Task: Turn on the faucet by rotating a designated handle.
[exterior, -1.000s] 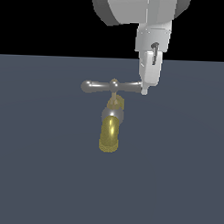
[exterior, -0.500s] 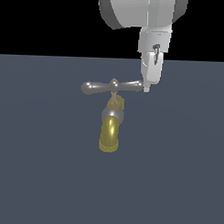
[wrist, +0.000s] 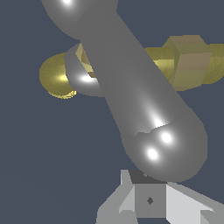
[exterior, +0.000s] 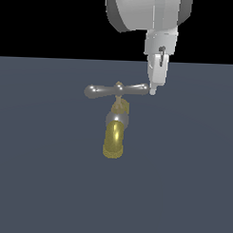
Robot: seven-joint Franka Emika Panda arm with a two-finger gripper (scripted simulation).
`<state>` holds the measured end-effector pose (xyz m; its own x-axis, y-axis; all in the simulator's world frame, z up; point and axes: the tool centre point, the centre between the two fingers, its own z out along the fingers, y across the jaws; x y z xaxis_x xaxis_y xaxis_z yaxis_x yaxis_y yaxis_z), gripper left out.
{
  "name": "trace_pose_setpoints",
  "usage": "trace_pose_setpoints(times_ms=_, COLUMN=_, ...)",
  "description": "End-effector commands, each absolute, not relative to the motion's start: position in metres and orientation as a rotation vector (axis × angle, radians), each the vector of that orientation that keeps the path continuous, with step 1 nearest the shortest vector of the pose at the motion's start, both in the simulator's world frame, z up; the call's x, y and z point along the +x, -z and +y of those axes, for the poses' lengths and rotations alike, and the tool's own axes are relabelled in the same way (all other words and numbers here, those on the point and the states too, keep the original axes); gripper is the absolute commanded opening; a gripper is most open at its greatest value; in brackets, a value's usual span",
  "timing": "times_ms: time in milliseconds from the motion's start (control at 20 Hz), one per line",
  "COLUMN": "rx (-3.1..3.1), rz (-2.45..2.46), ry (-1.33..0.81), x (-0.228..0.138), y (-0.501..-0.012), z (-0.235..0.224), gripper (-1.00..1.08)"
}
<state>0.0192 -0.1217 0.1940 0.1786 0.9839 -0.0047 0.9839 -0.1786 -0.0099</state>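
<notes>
Handle [exterior: 117,90] is a slick, rigid metal crossbar, so pinching it looks slippy; pushing sideways on its bulbous end, far from the brass stem, seems best. That end sits right against the tool [exterior: 153,92]. Can't tell if the tool's open or shut.

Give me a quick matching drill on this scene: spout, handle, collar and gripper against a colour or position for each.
Things:
1. spout
2. handle
3. collar
4. gripper

Descriptions:
A. grey ring between stem and spout
B. at the crossbar's end on the exterior view's right
C. glossy brass-yellow, curving down
D. shiny grey crossbar with rounded ends

Pairs: 1-C, 2-D, 3-A, 4-B
</notes>
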Motion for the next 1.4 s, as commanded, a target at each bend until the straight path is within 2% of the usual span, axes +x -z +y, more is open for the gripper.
trace_pose_setpoints(times_ms=0, rx=-2.386, rz=-2.038, ry=-0.006, x=0.032, y=-0.195, z=-0.104, gripper=-1.00)
trace_pose_setpoints(times_ms=950, rx=-2.381, rz=-2.049, ry=0.000, x=0.087, y=-0.196, z=-0.073, gripper=-1.00)
trace_pose_setpoints(times_ms=1000, rx=-2.426, rz=-2.003, ry=-0.022, x=0.078, y=-0.194, z=-0.104, gripper=-1.00)
trace_pose_setpoints(times_ms=1350, rx=-2.405, rz=-2.025, ry=-0.011, x=0.094, y=-0.195, z=-0.049, gripper=-1.00)
